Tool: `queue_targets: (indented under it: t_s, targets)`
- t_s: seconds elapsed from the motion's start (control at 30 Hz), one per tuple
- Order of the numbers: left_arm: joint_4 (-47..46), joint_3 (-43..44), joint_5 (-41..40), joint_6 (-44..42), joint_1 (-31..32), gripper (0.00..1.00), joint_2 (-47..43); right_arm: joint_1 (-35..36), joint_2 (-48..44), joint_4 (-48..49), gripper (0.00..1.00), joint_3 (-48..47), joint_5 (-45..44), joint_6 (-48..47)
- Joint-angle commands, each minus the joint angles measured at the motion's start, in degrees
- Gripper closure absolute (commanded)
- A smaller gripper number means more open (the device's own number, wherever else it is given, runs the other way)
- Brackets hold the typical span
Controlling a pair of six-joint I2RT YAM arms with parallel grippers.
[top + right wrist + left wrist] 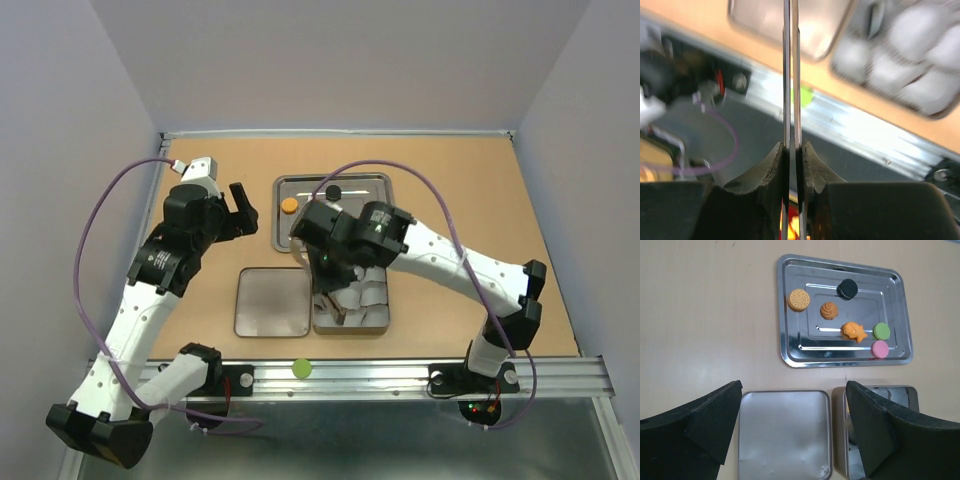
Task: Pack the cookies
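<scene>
Left wrist view: the tray (790,357) shows in full, with six cookies (854,332) on it: a round orange biscuit, an orange swirl, an orange fish shape, one black, one green and one pink.
Top view: the right arm (440,260) covers much of the tray, so only one orange cookie and the black one can be seen.
Left claw (794,390): spread wide and holding nothing, above the table near the lid (784,435).
Right claw (790,100): pressed together. Whether anything thin sits between the fingers cannot be told.
Right wrist view: blurred. It looks toward the near edge, over the rail (380,375) and the green dot (301,368).
Tin (386,310): just right of the lid and filled with white paper cups (365,295). Cookies inside it cannot be made out.
Table (450,180): tan board, with the tray behind the tin and lid.
Room: plain pale walls (340,60) close around three sides.
</scene>
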State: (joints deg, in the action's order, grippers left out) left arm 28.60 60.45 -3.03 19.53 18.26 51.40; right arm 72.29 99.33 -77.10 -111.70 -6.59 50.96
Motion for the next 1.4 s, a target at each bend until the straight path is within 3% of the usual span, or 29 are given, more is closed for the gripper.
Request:
queue_targets:
  t_s: [0.0,0.2,0.4,0.47,0.73,0.97,1.37]
  targets:
    - [6.5,1.7,2.4,-2.8,0.2,0.04,1.9,-9.9,-3.7,-2.4,0.93,-0.5,-5.7,-3.1]
    - [6.1,1.1,6.3,-1.1,0.2,0.11,4.6,-21.2,0.9,-2.4,0.93,-4.6,-6.7,-10.7]
    - [5.8,0.3,4.5,-2.4,0.2,0.11,4.9,-30.6,9.2,-2.0,0.69,-12.3,-1.7,-18.1]
    - [5.9,-0.6,3.5,-3.6,0.2,0.11,4.8,-32.9,10.8,-1.9,0.67,-12.6,0.1,-20.1]
    - [5.7,-4.2,0.4,-5.6,-0.2,0.11,2.8,-34.5,13.4,0.1,0.50,-9.0,6.2,-22.8]
    - [5.7,-4.6,0.6,-5.6,-1.2,0.11,1.9,-34.4,15.5,1.8,0.49,-7.5,9.9,-23.5]
    - [5.2,-4.7,2.3,-6.3,-2.6,0.11,2.3,-34.3,17.6,1.3,0.46,-5.7,3.0,-23.9]
